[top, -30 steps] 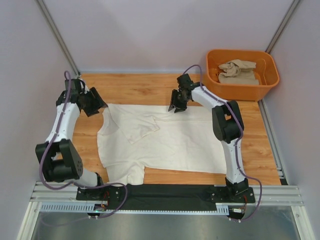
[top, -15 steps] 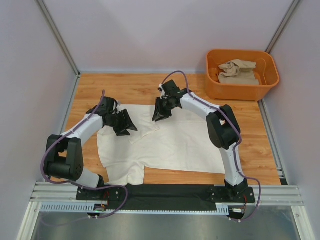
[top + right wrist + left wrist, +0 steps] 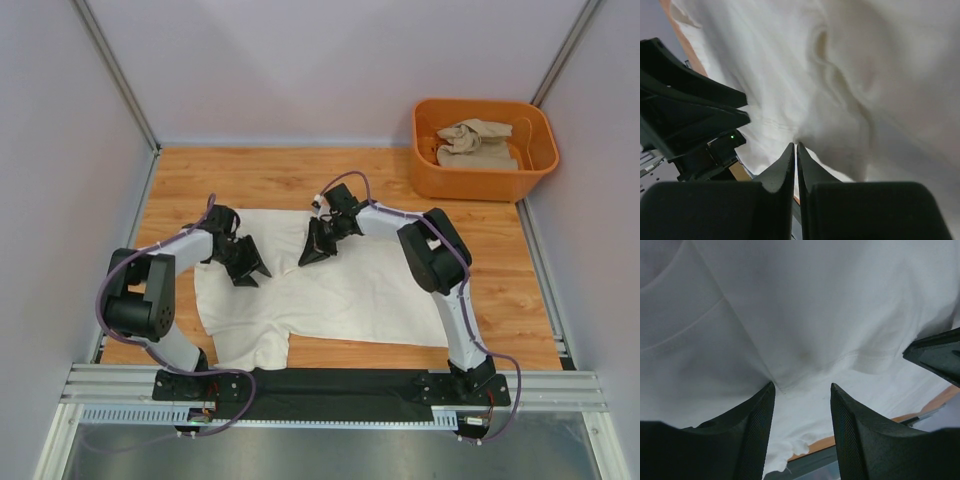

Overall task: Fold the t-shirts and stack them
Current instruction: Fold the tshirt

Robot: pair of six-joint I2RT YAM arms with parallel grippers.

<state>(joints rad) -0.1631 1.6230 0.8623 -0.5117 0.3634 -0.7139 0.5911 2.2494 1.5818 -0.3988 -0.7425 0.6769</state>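
Observation:
A cream-white t-shirt (image 3: 370, 290) lies spread on the wooden table, its left part creased and folded over. My left gripper (image 3: 248, 272) hangs low over that folded part, open, its tips (image 3: 802, 387) either side of a seam corner of the shirt (image 3: 815, 305). My right gripper (image 3: 310, 255) is just to its right, shut on a pinch of the shirt (image 3: 880, 75); the cloth puckers at its tips (image 3: 796, 145). The left gripper (image 3: 690, 110) shows close by in the right wrist view. A sandy beige t-shirt (image 3: 478, 143) lies crumpled in the tub.
An orange plastic tub (image 3: 486, 178) stands at the back right corner of the table. Bare wood (image 3: 270, 180) shows behind the shirt. Grey walls close in on the left, back and right. A black strip (image 3: 340, 385) runs along the near edge between the arm bases.
Both grippers have come inward over the shirt's left part, the left one from the back left corner. The right gripper has shut on the cloth. The left jaws have narrowed a little.

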